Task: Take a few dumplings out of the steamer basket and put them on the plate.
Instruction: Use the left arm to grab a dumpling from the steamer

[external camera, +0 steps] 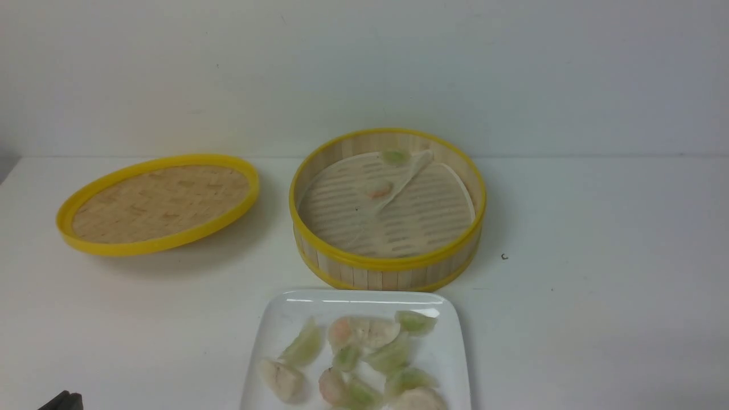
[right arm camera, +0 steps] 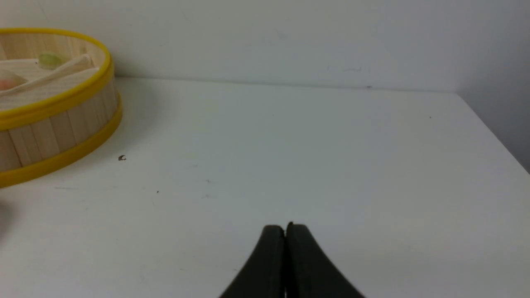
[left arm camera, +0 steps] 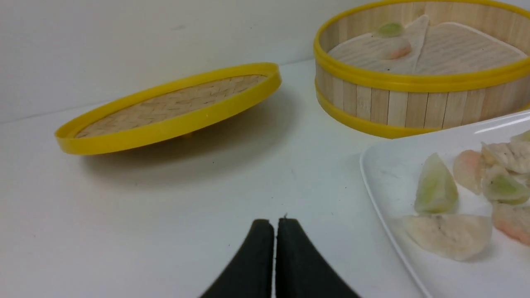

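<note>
The round bamboo steamer basket point(external camera: 387, 267) stands mid-table with two dumplings inside, a green one point(external camera: 395, 156) at its far wall and a pink one point(external camera: 379, 191) near the middle of the mesh liner. In front of it the white plate point(external camera: 267, 336) holds several dumplings point(external camera: 364, 359). My left gripper point(left arm camera: 275, 223) is shut and empty, low over the bare table left of the plate point(left arm camera: 385, 182); only a dark bit of it point(external camera: 62, 401) shows in the front view's bottom left corner. My right gripper point(right arm camera: 285, 228) is shut and empty over bare table to the right of the basket point(right arm camera: 54, 136).
The flat woven lid point(external camera: 156, 202) with its yellow rim lies tilted at the left of the basket. A small dark speck point(external camera: 504, 257) lies on the table right of the basket. A pale wall closes the back, and the table's right edge point(right arm camera: 497, 136) shows in the right wrist view.
</note>
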You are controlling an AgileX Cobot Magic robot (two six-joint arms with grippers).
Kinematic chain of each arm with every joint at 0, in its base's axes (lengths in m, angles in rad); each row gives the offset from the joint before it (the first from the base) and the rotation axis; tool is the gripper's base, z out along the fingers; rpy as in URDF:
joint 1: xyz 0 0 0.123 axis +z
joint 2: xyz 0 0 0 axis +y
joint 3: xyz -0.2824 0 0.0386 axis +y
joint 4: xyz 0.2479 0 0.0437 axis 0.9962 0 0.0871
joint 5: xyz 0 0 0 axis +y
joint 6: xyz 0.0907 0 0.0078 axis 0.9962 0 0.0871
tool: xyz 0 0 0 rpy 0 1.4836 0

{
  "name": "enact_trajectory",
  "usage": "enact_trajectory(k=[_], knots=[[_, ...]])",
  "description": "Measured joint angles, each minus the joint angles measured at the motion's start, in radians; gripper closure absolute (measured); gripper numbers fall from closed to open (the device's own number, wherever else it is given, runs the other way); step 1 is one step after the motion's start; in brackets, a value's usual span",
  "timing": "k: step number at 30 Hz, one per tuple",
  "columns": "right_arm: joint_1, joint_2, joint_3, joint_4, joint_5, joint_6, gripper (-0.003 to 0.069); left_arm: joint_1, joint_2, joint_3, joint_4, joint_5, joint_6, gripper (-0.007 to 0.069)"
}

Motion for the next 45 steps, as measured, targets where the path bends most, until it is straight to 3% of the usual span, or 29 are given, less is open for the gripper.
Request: enact_trajectory(k=[7, 11, 17, 20, 24, 25, 27, 33, 38, 45], knots=[[0.0, 0.0, 0.0, 0.0, 0.0, 0.0, 0.0673, 0.0, 0.0, 0.0, -0.015, -0.004, 0.0, 0.0631], [0.0, 0.0, 0.0, 0.0, 0.0, 0.0, 0.0673, 0.0, 0.0, 0.0, -0.216, -0.112, -0.038, 0.0631], [0.0, 0.0, 0.0, 0.0, 0.0, 0.0, 0.0673, 0.0, 0.0, -0.012, -0.678, -0.429, -0.096, 0.0631], [0.0, 0.0, 0.0, 0.0, 0.0, 0.0, 0.0673, -0.002, 0.004, -0.116, -0.743, -0.464, -0.051, 0.0631], [0.0, 0.0, 0.0, 0.0, 0.0, 0.0, 0.0673, -0.011, 0.179, -0.364, -0.683, -0.229, 0.037, 0.0631], [0.0, 0.0, 0.0, 0.0, 0.0, 0.0, 0.0673, -0.011, 0.194, -0.364, -0.683, -0.229, 0.037, 0.0631], [0.0, 0.0, 0.0, 0.0, 0.0, 0.0, 0.0673, -0.013, 0.438, -0.553, -0.623, 0.036, 0.077, 0.0631], [0.0, 0.0, 0.0, 0.0, 0.0, 0.0, 0.0673, -0.017, 0.944, -0.888, -0.4, 0.491, 0.086, 0.0631], [0.0, 0.0, 0.0, 0.0, 0.0, 0.0, 0.0673, -0.085, 1.278, -1.127, -0.213, 0.579, 0.085, 0.0631], [0.0, 0.0, 0.0, 0.0, 0.0, 0.0, 0.0673, -0.241, 1.637, -1.412, -0.102, 0.579, 0.085, 0.0631]])
